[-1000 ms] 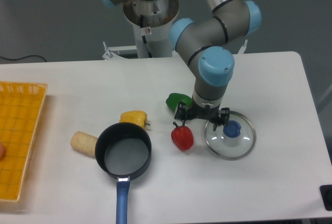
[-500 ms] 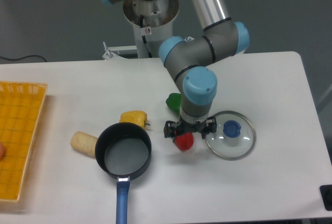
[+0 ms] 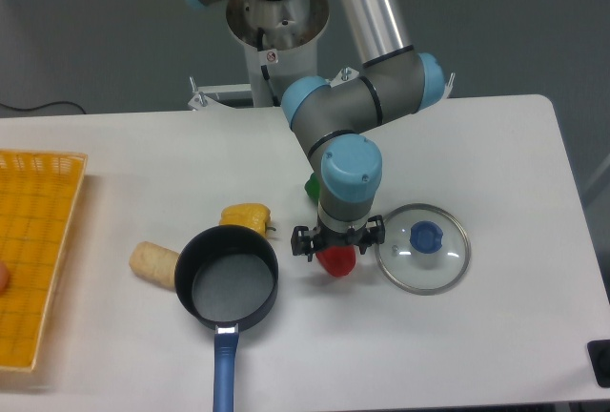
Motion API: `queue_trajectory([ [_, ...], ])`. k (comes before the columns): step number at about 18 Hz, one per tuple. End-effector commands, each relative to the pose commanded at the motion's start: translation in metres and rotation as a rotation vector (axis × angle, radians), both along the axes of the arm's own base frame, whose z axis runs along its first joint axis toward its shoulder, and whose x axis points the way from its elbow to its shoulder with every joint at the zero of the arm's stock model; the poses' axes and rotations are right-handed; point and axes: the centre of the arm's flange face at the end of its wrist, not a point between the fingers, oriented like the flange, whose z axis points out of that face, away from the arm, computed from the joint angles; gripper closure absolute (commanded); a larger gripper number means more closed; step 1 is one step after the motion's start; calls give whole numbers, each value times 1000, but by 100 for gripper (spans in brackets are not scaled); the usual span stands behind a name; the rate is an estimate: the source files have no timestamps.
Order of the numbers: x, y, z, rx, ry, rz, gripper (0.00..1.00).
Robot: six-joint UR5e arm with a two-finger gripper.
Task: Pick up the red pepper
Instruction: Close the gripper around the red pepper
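Over the last second, swung left from above the glass lid [image 3: 422,247] to directly over the red pepper [image 3: 336,261], and now lower, so that only the pepper's bottom half shows beneath the gripper [image 3: 337,240]. Jaws spread, one dark finger to each side of the pepper; no squeeze to be seen yet. Pepper unmoved on the table [image 3: 496,145], just left of the lid and right of the black pan [image 3: 227,278]. Meaning for the task: aligned and straddling, so probably a little more descent and then closing. Risk of pushing the glossy skin sideways if one finger lands first.

Green pepper [image 3: 312,186] now almost hidden behind the arm, only a sliver showing. Yellow pepper [image 3: 246,216] just above the pan's rim, a pale bread-like piece [image 3: 154,264] to the pan's left, an orange basket [image 3: 36,255] at the far left edge.

White matte tabletop, evenly lit, faint shadows under the objects. Grey floor or wall behind, the arm's base [image 3: 276,21] at the table's back edge, a black cable at the far left
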Motion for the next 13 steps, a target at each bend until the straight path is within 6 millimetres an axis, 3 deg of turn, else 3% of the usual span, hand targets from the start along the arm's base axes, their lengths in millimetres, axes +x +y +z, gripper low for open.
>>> queue_trajectory([
  [10, 0, -1, -13, -38, 9, -9, 0],
  [13, 4, 3, -16, -48, 12, -20, 11],
])
